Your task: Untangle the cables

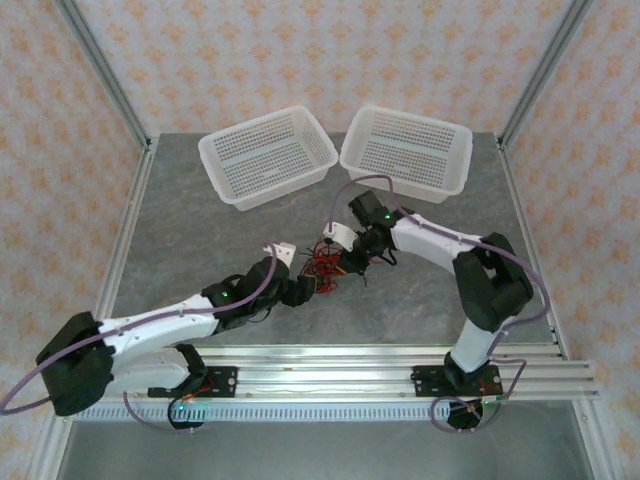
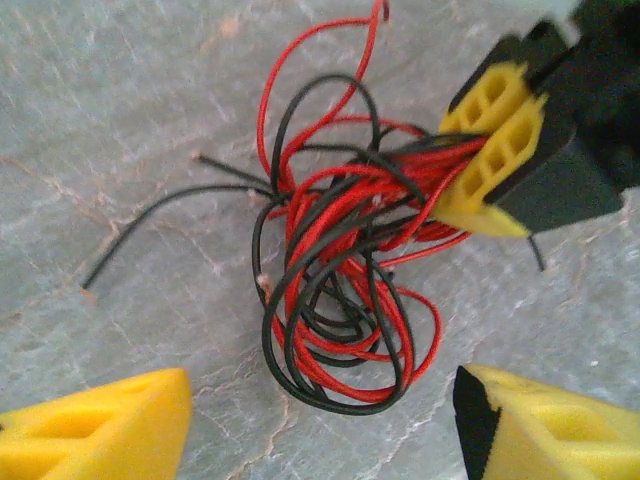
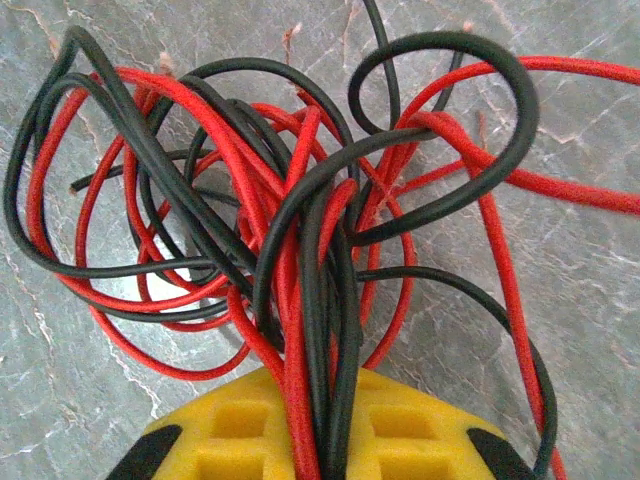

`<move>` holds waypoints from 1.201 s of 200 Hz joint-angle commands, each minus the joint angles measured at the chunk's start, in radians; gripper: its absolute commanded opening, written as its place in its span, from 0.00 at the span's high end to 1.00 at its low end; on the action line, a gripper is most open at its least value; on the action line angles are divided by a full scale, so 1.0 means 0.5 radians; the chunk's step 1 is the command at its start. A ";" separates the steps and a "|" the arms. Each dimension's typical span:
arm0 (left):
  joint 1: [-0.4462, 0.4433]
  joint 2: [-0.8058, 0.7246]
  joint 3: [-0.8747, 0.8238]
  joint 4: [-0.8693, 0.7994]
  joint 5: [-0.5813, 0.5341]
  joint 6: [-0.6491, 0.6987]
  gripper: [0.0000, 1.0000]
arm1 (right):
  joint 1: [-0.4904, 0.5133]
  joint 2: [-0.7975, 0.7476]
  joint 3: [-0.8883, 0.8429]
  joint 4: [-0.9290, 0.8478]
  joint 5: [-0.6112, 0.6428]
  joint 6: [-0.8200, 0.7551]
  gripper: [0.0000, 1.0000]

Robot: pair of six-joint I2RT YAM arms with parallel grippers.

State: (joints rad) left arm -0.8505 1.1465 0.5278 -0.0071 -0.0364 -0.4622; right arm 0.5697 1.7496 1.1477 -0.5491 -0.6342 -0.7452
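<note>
Top external view, starting nearest me: both arms reach inward from the near edge of the tabletop (image 1: 420, 310) and meet around its middle. The cables (image 1: 322, 268) lie there as one small red and black knot on the grey stone surface. My left claw (image 1: 298, 287) sits just to the near left of the knot, and my right claw (image 1: 348, 262) comes at it from the right.

On the left wrist camera, the left claw (image 2: 320, 430) is released. Its yellow fingers (image 2: 100, 430) stand wide apart in the bottom corners with bare tabletop between them. The lowest black loop of the cables (image 2: 340, 280) lies just ahead of that gap, touching neither finger. Past the tangle, at the upper right, the right claw (image 2: 495, 150) is clenched on a bunch of strands.

On the right wrist camera, the right claw (image 3: 320, 435) is grasping the cables (image 3: 290, 200). Several red and black strands run down between its yellow pads, and the loose loops fan out ahead of it over the tabletop.

Farthest back, two white baskets (image 1: 268, 155) sit side by side at the far edge, well apart from the knot.
</note>
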 commanded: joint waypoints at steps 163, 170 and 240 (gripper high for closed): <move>0.215 0.604 0.075 0.487 0.317 -0.236 1.00 | -0.047 -0.051 -0.163 0.353 0.059 1.051 0.88; 0.226 0.573 0.068 0.478 0.347 -0.305 1.00 | -0.047 -0.122 -0.225 0.461 0.118 1.200 0.86; 0.282 0.455 -0.114 0.795 0.713 -0.940 1.00 | -0.030 -0.914 -0.851 1.336 0.305 2.337 0.46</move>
State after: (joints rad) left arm -0.7170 1.3918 0.5117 0.2878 0.2417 -0.7761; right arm 0.5526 1.3819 0.7998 -0.0883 -0.5449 0.1741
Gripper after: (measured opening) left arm 0.058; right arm 0.502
